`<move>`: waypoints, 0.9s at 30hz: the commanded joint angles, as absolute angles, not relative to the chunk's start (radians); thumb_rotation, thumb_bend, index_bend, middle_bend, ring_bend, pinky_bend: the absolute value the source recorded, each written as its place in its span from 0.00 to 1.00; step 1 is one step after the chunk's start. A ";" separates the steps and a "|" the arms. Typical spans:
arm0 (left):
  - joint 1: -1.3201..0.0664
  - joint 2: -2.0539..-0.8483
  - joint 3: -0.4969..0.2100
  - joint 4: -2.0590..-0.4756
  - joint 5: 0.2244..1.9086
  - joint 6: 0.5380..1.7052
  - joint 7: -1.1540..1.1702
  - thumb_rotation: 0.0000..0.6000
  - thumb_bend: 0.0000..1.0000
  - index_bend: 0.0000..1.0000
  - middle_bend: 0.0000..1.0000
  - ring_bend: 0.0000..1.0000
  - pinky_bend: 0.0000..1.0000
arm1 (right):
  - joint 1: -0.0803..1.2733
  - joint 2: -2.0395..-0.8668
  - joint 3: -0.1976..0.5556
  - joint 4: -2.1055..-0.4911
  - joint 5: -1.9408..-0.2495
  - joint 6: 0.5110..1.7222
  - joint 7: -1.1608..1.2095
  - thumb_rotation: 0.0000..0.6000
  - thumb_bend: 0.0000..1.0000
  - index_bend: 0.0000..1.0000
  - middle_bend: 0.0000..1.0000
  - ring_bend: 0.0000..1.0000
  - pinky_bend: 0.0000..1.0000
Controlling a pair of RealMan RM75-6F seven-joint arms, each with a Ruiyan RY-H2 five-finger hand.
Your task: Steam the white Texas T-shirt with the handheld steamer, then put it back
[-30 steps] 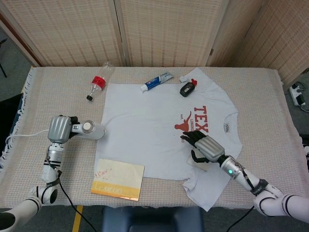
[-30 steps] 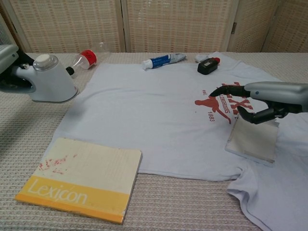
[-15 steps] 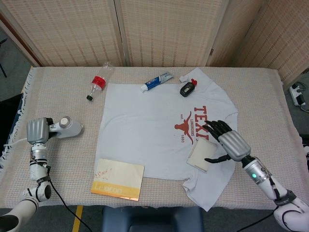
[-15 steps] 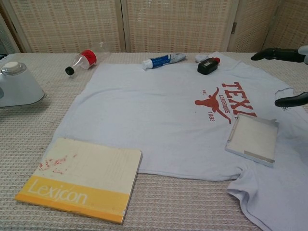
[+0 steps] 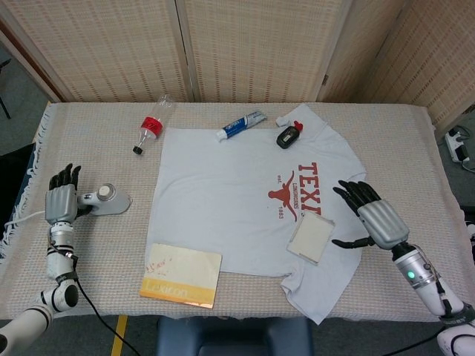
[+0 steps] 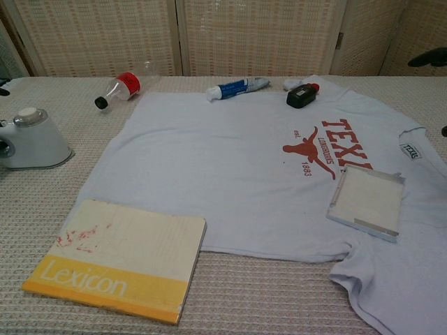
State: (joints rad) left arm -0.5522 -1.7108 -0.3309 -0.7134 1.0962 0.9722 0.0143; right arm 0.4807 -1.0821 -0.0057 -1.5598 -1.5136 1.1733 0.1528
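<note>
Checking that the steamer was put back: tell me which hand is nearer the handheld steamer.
Left. The left hand is open right beside the handheld steamer, at its handle end. The right hand hovers open far across the table, over the T-shirt's right side.

A woven folding screen (image 5: 245,48) stands behind the table (image 5: 415,141); a beige textured cloth (image 5: 96,159) covers it; grey floor (image 5: 18,96) at left; power strip (image 5: 459,144) at right.

Table clutter — Lexicon book (image 5: 182,277), bottle (image 5: 151,124), tube (image 5: 240,125), square tile (image 5: 311,239).
</note>
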 commanded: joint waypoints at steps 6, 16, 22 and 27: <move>-0.440 -1.533 -0.327 -1.030 1.056 1.056 0.076 1.00 0.00 0.00 0.00 0.00 0.08 | 0.454 -1.060 0.005 -1.559 -1.504 1.191 0.162 0.46 0.04 0.00 0.00 0.00 0.00; -0.317 -1.437 -0.306 -1.193 1.167 1.311 -0.029 1.00 0.15 0.32 0.30 0.21 0.26 | 0.356 -1.091 0.004 -1.537 -1.495 1.305 0.125 1.00 0.13 0.00 0.13 0.01 0.06; -0.236 -1.321 -0.223 -1.356 1.222 1.375 0.059 1.00 0.16 0.27 0.25 0.16 0.22 | 0.273 -1.110 -0.018 -1.514 -1.532 1.414 0.139 1.00 0.12 0.00 0.05 0.00 0.00; -0.171 -1.261 -0.169 -1.479 1.257 1.440 0.108 1.00 0.15 0.23 0.23 0.13 0.20 | 0.207 -1.126 -0.033 -1.512 -1.542 1.486 0.125 1.00 0.10 0.00 0.02 0.00 0.00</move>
